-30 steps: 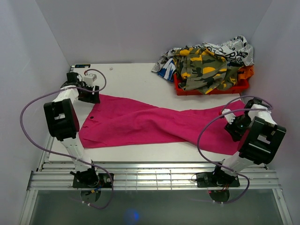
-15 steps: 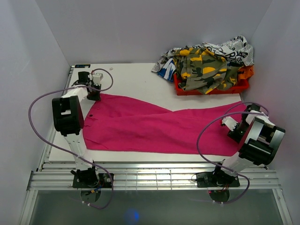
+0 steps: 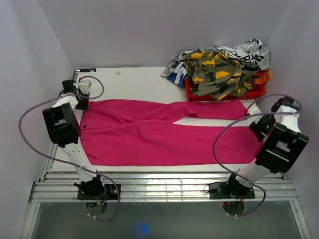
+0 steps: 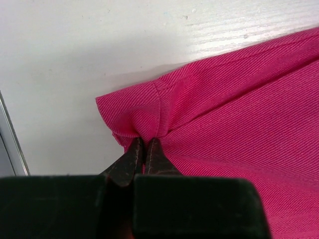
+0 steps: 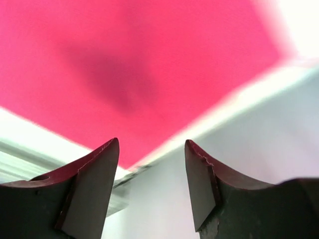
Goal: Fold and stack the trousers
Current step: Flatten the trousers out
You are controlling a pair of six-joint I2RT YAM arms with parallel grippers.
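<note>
One garment on the bench; found plain hot-pink soft fabric trousers [image 3: 164, 132] spread flat lengthwise across white tabletop [image 3: 134, 82], waistband at left, leg ends at right; noted far leg angled slightly away from near leg, a wedge of bare tabletop between them; found left jaws pressed together on a pinched corner of the waistband at far left; found right jaws apart, gripping nothing, over pink fabric at right tabletop edge; noted red plastic bin [image 3: 224, 95] at far right corner, heaped with camouflage and printed clothing [image 3: 219, 64].
</note>
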